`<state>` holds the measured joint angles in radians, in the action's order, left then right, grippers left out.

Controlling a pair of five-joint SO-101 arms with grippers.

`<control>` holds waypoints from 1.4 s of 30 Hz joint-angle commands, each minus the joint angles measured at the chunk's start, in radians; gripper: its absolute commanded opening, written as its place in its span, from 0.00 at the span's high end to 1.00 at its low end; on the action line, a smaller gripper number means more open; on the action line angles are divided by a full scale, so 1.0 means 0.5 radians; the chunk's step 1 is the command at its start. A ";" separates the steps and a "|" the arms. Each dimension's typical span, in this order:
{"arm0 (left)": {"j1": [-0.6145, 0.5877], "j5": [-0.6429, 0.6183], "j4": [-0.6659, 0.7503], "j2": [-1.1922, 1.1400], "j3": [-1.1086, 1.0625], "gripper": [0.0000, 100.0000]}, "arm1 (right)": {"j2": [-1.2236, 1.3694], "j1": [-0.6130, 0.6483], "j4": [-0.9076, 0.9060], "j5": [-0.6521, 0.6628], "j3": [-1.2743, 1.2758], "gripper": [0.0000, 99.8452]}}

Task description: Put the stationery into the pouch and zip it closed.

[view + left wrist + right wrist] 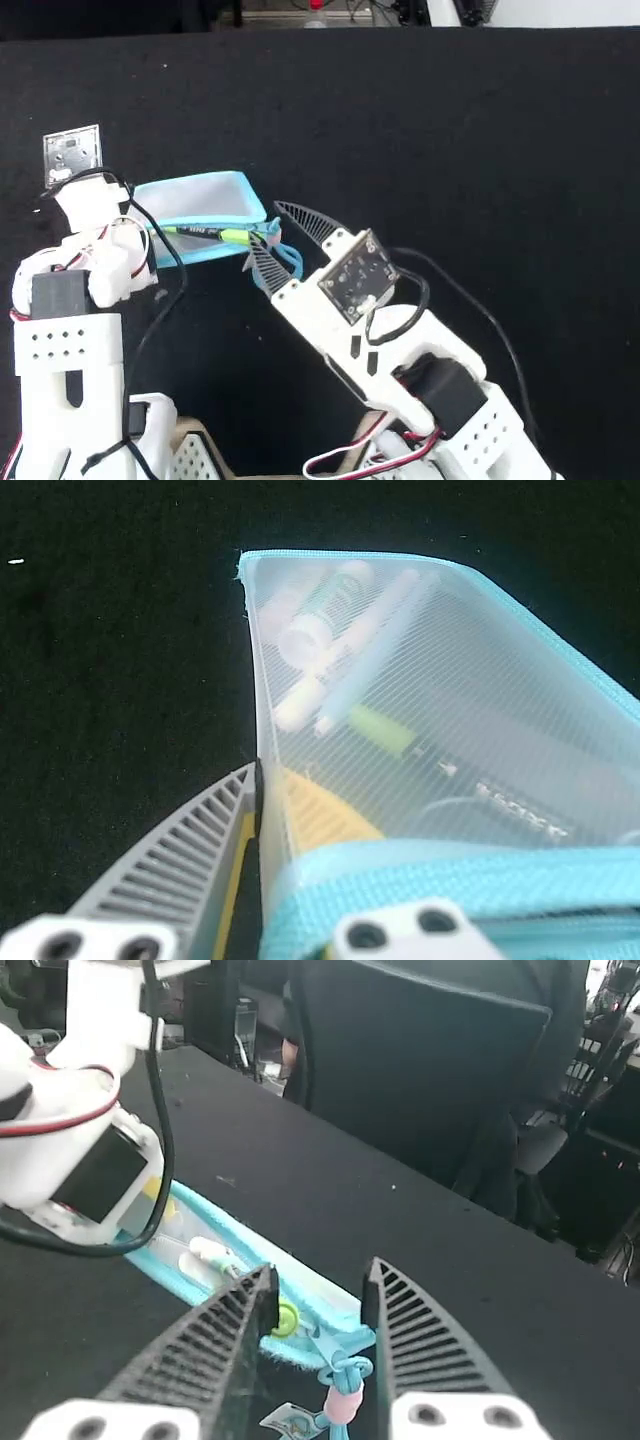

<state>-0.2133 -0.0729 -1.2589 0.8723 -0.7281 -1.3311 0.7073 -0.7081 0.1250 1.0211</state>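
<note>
The light blue see-through pouch (200,200) lies left of the table's middle. My left gripper (150,250) is shut on its left end; in the left wrist view the grey finger (190,880) presses the pouch wall (480,740). Inside lie white pens (310,640), a pale blue pen (375,650) and a green-capped marker (380,730). A yellow-green and black pen (215,235) lies along the opening. My right gripper (265,225) stands open at the pouch's right end (300,1290), its fingers (235,1345) either side of the blue zipper cord (340,1385).
The table (450,150) is covered in black cloth. A small square marker plate (72,152) sits at the left, on the left arm's wrist. A dark chair (430,1070) stands beyond the table's edge.
</note>
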 commanded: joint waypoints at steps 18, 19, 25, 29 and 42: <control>-0.008 0.009 -0.003 -0.052 -0.044 0.97 | -0.014 0.061 0.285 0.000 0.293 0.87; -0.008 0.009 -0.003 -0.052 -0.044 0.97 | -0.014 0.061 0.288 0.000 0.296 0.87; -0.008 0.009 0.000 -0.052 -0.044 0.97 | -0.014 0.064 0.295 -0.003 0.281 0.87; -0.008 0.009 0.003 -0.052 -0.044 0.97 | -0.014 0.064 0.295 -0.003 0.296 0.95; -0.008 0.009 0.003 -0.055 -0.044 0.97 | -0.014 0.034 -0.061 0.233 -0.146 0.99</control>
<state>-0.2133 -0.0729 -1.2589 0.8723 -0.7281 -1.3341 0.7442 -0.6299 0.1757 1.1055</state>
